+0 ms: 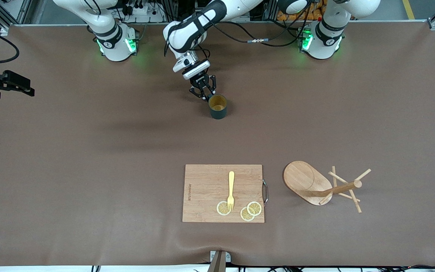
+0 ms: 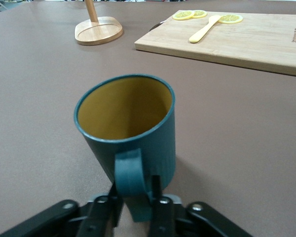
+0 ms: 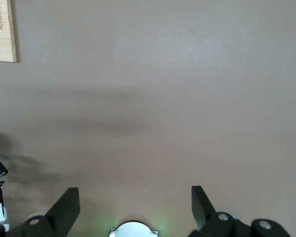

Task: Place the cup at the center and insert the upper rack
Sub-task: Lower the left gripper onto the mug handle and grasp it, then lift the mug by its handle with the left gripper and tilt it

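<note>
Standing on the brown table [image 1: 89,151], the cup [image 1: 218,106] is dark green outside and yellow inside. It sits near the middle of the table's length, closer to the robot bases than to the front camera, and it looks a little tilted in the left wrist view. The left gripper [image 1: 203,93] is down beside the cup, and its two black fingers [image 2: 160,210] are closing around the cup's small handle [image 2: 130,182].

Nearer the camera lies the board [image 1: 223,193], flat on the table. A yellow fork [image 1: 231,190] rests on it, with three lemon slices [image 1: 254,208] at the board's near edge. One slice is under the fork's prongs.

Beside the board, toward the left arm's end of the table, is the rack [image 1: 317,186]. Its oval base [image 1: 304,179] sits on the table, and the post with thin pegs [image 1: 349,186] stands upright.

The right gripper [image 3: 133,210] waits in the air over bare table at the right arm's end. Its fingers are spread wide apart and hold nothing.
</note>
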`<state>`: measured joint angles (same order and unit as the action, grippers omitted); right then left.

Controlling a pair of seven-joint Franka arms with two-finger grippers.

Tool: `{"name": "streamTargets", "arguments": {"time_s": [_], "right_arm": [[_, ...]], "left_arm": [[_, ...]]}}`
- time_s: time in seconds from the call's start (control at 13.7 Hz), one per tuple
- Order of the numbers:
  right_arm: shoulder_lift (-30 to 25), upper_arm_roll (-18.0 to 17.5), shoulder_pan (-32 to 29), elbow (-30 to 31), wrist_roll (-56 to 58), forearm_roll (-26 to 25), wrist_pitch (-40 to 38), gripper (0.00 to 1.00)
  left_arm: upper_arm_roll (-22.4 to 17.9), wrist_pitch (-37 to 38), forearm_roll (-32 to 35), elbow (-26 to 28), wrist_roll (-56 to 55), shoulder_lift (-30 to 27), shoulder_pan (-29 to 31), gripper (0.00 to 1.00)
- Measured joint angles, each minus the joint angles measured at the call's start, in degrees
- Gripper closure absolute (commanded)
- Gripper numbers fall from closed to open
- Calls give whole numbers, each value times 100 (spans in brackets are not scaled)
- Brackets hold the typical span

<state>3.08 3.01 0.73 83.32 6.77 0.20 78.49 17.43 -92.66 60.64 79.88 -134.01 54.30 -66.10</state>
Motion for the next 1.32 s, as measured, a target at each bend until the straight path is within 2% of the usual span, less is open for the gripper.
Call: {"name": "streamTargets", "arguments": {"time_s": [0.58,0.88,1.32], "right_arm": [[0,-2,11,0,0,0,3,0],[0,-2,14,-1,0,0,4,0],[0,-1,17,-3,0,0,5,0]], "left_arm": [[17,-17,-78,-280,-7,-166,27,100],[24,-127,-772,-377,30,-913,329,100],[23,-601,-2205,-386,698,-2284,1221,100]]}}
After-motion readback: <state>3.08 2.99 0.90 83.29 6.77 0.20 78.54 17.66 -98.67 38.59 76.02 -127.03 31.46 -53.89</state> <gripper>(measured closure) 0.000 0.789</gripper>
